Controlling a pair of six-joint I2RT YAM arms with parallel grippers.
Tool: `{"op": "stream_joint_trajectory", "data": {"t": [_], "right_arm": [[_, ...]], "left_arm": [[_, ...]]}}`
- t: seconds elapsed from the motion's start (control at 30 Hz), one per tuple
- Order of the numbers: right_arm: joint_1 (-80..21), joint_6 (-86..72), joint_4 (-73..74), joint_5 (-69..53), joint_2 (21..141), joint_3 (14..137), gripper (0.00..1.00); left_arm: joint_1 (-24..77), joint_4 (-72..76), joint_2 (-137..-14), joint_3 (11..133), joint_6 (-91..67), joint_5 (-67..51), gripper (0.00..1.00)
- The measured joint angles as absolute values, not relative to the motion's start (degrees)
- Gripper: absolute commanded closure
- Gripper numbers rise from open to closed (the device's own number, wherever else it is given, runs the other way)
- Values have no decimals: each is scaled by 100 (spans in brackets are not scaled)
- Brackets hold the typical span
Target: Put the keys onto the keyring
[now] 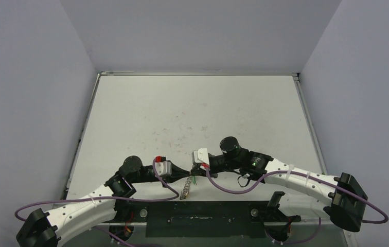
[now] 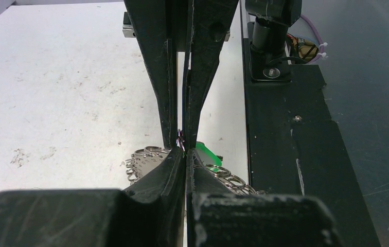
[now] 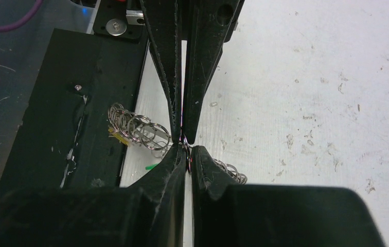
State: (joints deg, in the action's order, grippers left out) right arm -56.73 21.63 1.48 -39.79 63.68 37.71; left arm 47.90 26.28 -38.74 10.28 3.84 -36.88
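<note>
The keyring (image 1: 186, 189) is a silvery ring fringed with wire loops, held edge-up above the table's near edge. My left gripper (image 1: 183, 175) and right gripper (image 1: 193, 171) meet tip to tip over it, both shut on its rim. In the left wrist view the left gripper (image 2: 186, 154) pinches a thin wire, with keyring loops (image 2: 143, 157) either side and the green key (image 2: 205, 153) just behind. In the right wrist view the right gripper (image 3: 187, 149) pinches the keyring (image 3: 138, 127). The yellow-orange key (image 3: 116, 135) hangs among its far loops, and a bit of the green key (image 3: 151, 166) shows below.
The black base plate (image 1: 202, 218) lies right under and beside the ring, along the white table's near edge (image 1: 130, 206). Purple cables (image 1: 223, 188) loop near both arms. Grey walls enclose the table on three sides.
</note>
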Motion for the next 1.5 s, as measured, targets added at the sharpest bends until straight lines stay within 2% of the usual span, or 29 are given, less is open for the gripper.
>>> {"op": "stream_joint_trajectory", "data": {"t": [0.03,0.13,0.27,0.7,0.93,1.03,1.13,1.2,1.5], "right_arm": [[-5673,2147,213,-3953,6370,3815,100],[-5673,2062,469,-3857,6405,4001,100],[-5710,1959,1002,-3673,6569,4381,100],[-6106,1673,3194,-2598,7557,5992,100],[-6267,1577,3833,-2268,7902,6514,100],[-6265,1568,3913,-2231,7900,6525,100],[-6265,1562,3970,-2228,7889,6525,100],[-6263,1562,4001,-2228,7876,6525,100],[-6344,1625,3199,-2235,7555,5953,100]], "left_arm": [[4790,2633,-3868,1031,381,-3675,98],[4790,2635,-3811,1031,364,-3594,74],[4790,2615,-3686,1031,333,-3415,67],[4790,1304,-3592,1564,685,-3039,63],[4772,1052,-3776,1723,823,-3050,81],[4759,1076,-3870,1732,843,-3124,83],[4753,1142,-3951,1732,845,-3205,73],[4751,1216,-4003,1732,847,-3262,71],[4770,1756,-3760,1295,928,-3232,76]]}}
